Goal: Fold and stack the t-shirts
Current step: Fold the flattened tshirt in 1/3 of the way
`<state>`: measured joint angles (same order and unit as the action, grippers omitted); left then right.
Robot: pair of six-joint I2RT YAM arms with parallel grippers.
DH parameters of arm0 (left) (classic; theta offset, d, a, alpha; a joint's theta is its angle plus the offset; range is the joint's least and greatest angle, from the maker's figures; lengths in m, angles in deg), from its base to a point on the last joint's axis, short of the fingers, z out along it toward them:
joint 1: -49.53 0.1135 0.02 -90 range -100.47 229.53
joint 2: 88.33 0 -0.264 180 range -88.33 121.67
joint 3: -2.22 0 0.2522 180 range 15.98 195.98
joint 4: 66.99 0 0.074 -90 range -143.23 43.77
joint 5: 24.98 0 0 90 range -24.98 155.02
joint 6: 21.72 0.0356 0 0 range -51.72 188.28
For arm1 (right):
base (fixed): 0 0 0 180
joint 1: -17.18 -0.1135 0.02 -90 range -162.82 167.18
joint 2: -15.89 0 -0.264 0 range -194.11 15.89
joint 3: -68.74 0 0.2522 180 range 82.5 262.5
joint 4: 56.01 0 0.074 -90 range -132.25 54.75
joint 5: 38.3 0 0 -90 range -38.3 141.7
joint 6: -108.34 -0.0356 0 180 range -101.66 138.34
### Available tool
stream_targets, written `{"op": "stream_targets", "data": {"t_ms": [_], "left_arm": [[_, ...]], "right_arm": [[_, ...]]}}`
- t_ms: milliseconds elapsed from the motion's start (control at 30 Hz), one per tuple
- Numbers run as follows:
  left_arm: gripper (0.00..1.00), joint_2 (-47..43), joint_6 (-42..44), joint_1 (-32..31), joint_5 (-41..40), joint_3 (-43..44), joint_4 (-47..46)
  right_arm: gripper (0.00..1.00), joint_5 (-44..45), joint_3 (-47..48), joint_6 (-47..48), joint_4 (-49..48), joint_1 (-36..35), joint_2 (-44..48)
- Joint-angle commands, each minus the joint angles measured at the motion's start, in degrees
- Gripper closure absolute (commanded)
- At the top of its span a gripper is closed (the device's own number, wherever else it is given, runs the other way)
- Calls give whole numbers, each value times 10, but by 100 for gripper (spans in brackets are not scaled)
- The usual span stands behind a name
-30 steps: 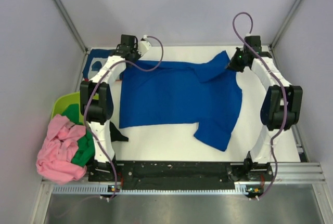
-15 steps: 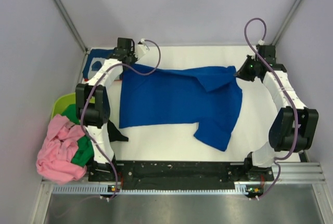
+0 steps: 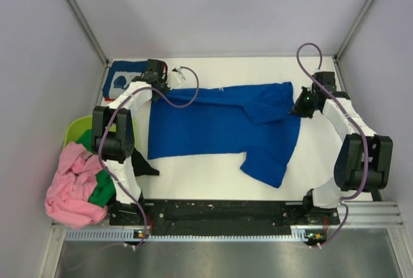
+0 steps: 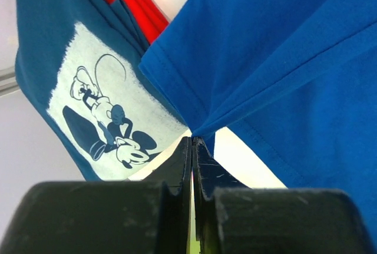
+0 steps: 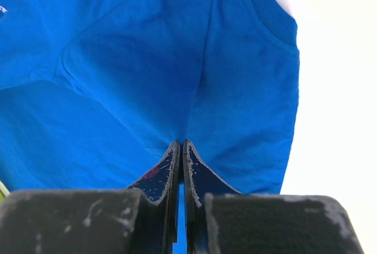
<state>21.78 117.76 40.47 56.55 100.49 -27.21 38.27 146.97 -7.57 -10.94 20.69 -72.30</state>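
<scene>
A large royal blue t-shirt [image 3: 219, 126] lies spread on the white table, its far edge lifted. My left gripper [image 3: 159, 85] is shut on its far left corner [image 4: 197, 127]. My right gripper [image 3: 298, 109] is shut on its far right part [image 5: 182, 136], folded over near the sleeve. A navy t-shirt with white cartoon print [image 3: 119, 79] lies folded at the far left; it also shows in the left wrist view [image 4: 100, 112] with a red t-shirt [image 4: 132, 0] under it. A pink t-shirt [image 3: 74, 184] and a green t-shirt [image 3: 103, 184] are heaped at the near left.
A lime-green plastic tub [image 3: 76, 129] stands on the table at its left edge behind the pink heap. A dark scrap [image 3: 145, 165] lies beside the left arm's base. Grey walls close in the table on three sides.
Both grippers have drawn the blue shirt's far edge toward the near side. The right gripper moved nearer and slightly right; the left moved a little nearer. Both stayed shut.
</scene>
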Motion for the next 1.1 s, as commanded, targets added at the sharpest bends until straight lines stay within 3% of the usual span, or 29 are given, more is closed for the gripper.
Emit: {"op": "stream_targets", "data": {"t_ms": [0,267,300,400,467,500,667,800,900,967,1067], "left_arm": [[100,12,9,3,-13,-4,7],[100,34,30,3,-18,13,32],[93,34,35,3,-11,14,43],[40,24,44,3,5,7,47],[20,1,47,3,24,1,40],[18,-9,48,3,36,4,43],[20,-58,53,-38,142,42,86],[40,-60,45,-146,209,55,82],[51,-18,23,-247,254,89,83],[51,20,-1,-292,288,122,79],[44,84,-29,-335,312,176,54]], "right_arm": [[100,-2,-13,14,-9,5,-1],[100,-8,-22,14,-13,5,0],[100,-15,-23,13,-17,5,-5],[100,-41,-22,-6,-41,5,-20],[100,-44,-17,-17,-63,4,-35],[100,-47,-13,-23,-70,4,-44],[100,-51,31,-32,-87,5,-100],[100,-48,55,-45,-98,9,-151],[100,-49,61,-47,-101,11,-173],[100,-49,57,-45,-103,11,-176],[100,-47,45,-40,-105,11,-175]]}}
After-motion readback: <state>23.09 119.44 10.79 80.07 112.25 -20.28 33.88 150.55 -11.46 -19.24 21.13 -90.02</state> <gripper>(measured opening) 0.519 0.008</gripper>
